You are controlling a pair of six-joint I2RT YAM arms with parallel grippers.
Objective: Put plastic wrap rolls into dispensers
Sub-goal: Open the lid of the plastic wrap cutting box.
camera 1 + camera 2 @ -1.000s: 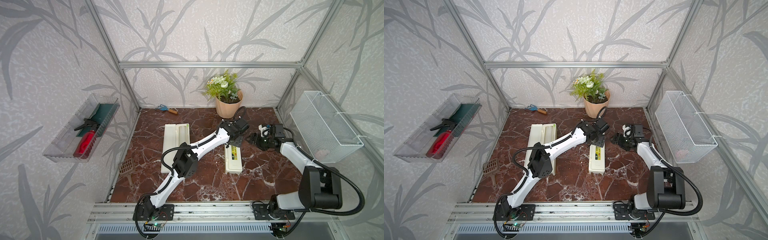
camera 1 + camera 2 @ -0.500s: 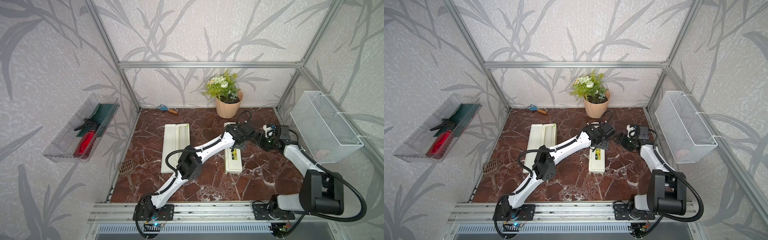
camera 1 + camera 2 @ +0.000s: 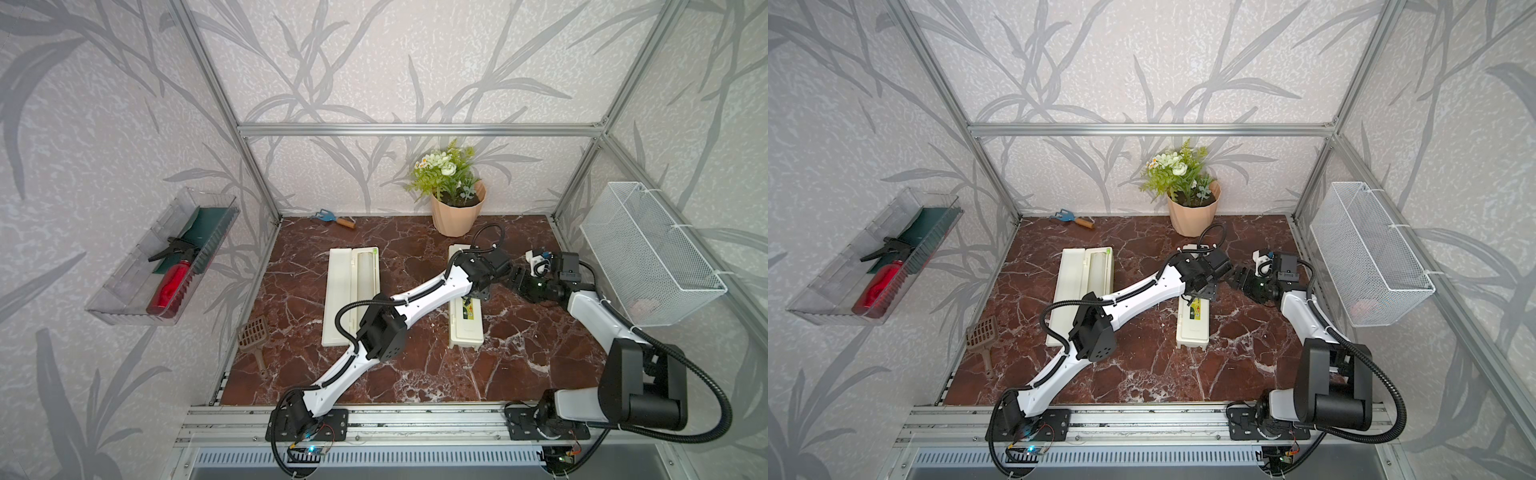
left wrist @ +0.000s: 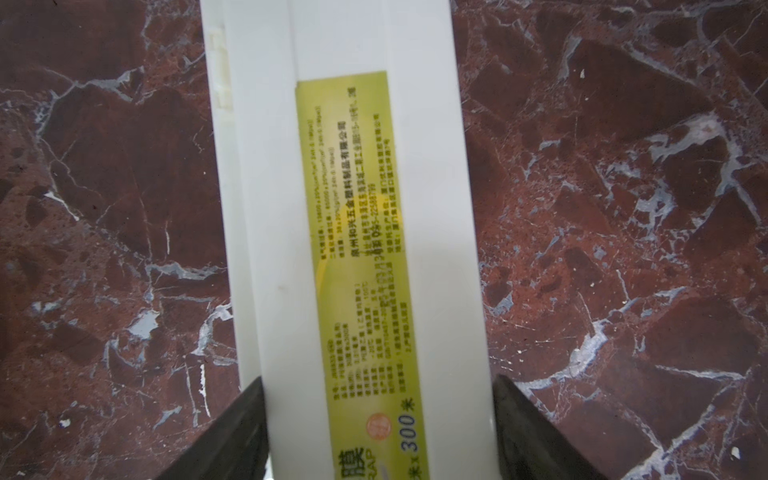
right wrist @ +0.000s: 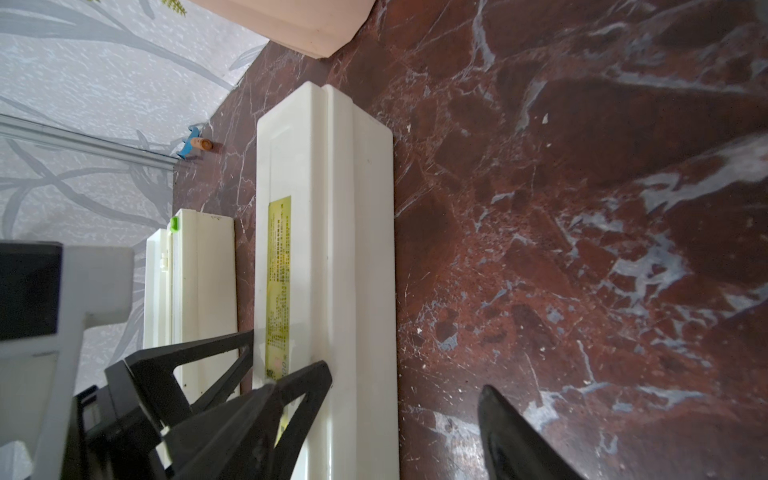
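A closed cream dispenser [image 3: 465, 328] [image 3: 1192, 328] with a yellow-green label [image 4: 353, 208] lies right of centre. My left gripper [image 3: 473, 291] [image 4: 380, 382] reaches down over its far half. Both fingers lie against its long sides, shut on it. My right gripper [image 3: 513, 276] [image 5: 381, 386] comes in low from the right and is open. One finger is above the dispenser [image 5: 357, 249] and the other over bare table. A second dispenser [image 3: 338, 299] [image 5: 203, 270] lies open at the left. What looks like a pale plastic wrap roll [image 3: 365, 270] is in its trough.
A potted plant [image 3: 455, 216] stands just behind the closed dispenser. A white wire basket [image 3: 648, 257] hangs on the right wall. A clear tray [image 3: 137, 299] with a red spray bottle hangs on the left wall. A blue rake [image 3: 332, 218] and a brown scoop [image 3: 253, 336] lie by the table's edges.
The left gripper has moved nearer along the closed dispenser, and its jaws have narrowed onto the sides. The right gripper has shifted slightly right, away from the dispenser, and narrowed a little.
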